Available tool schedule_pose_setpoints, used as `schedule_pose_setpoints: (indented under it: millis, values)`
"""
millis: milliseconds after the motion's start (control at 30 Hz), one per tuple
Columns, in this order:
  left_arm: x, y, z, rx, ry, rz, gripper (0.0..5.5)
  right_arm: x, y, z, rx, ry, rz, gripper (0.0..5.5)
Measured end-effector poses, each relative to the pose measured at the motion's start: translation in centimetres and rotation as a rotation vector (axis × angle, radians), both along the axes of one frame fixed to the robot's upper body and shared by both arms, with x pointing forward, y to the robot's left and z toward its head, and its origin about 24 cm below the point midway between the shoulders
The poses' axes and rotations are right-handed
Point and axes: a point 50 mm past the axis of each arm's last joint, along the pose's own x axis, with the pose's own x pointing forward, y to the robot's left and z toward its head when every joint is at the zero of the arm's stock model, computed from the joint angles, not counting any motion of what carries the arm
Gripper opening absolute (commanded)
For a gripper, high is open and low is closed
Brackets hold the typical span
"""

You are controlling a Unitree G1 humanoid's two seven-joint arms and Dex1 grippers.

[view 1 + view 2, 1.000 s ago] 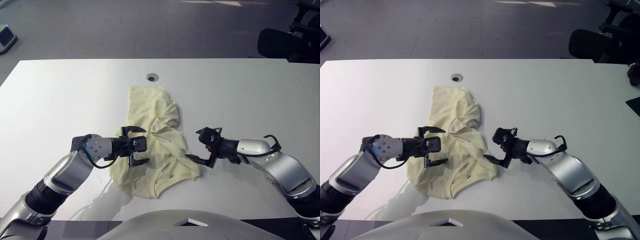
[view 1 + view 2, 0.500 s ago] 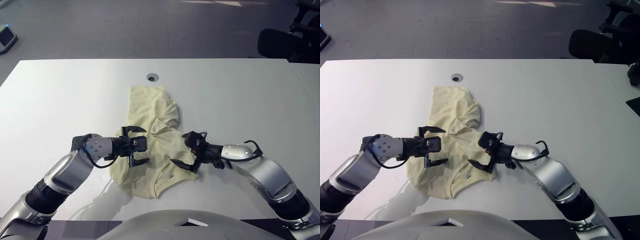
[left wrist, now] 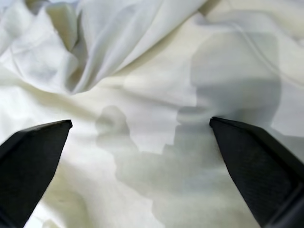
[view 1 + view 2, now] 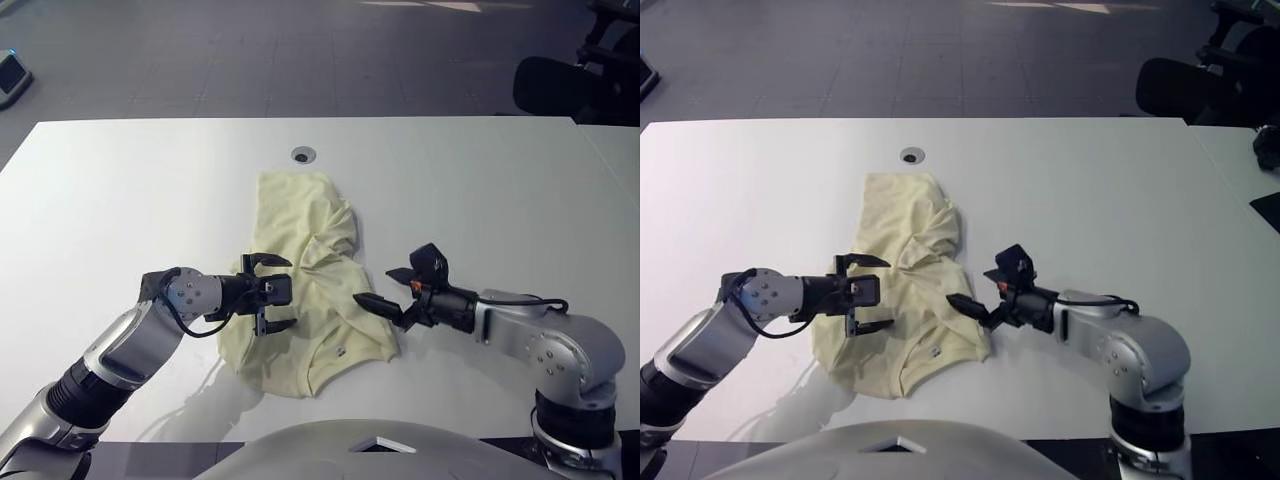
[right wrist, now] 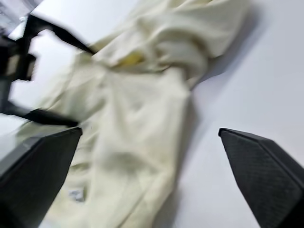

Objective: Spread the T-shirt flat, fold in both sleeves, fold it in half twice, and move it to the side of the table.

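A pale yellow T-shirt (image 4: 305,260) lies crumpled and bunched in the middle of the white table (image 4: 120,190). My left gripper (image 4: 272,292) hovers open over the shirt's left part, and its two fingers (image 3: 33,161) straddle wrinkled cloth (image 3: 142,71) with nothing held. My right gripper (image 4: 377,286) stands open at the shirt's near right edge, one fingertip over the hem. In the right wrist view its fingers (image 5: 266,166) frame the rumpled shirt (image 5: 142,109), with the left gripper (image 5: 28,61) farther off.
A round cable grommet (image 4: 303,155) sits in the table just beyond the shirt. Bare table surface extends to both sides. A dark chair (image 4: 560,90) stands off the table's far right corner, and a small device (image 4: 12,72) sits on the floor at far left.
My right gripper moved left to the shirt's right edge, then its wrist turned and the elbow swung out to the right. It stayed open. The left arm and the shirt kept still.
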Motion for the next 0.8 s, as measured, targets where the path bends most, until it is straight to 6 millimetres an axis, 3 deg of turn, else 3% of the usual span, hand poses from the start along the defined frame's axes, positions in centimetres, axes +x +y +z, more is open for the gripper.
schedule_pose_setpoints:
  millis: [367, 600, 800]
  values:
    - [0.1, 0.3, 0.3, 0.027, 0.025, -0.048, 5.4, 0.6, 0.3, -2.3, 0.038, 0.087, -0.127, 2.89]
    - [0.0, 0.2, 0.3, 0.024, 0.023, -0.043, 5.4, 0.8, 1.2, -3.3, 0.041, 0.125, -0.084, 1.67]
    - [-0.2, 0.1, 0.1, 0.019, 0.023, -0.03, 5.4, 0.8, 0.8, -3.3, 0.024, 0.124, -0.081, 0.64]
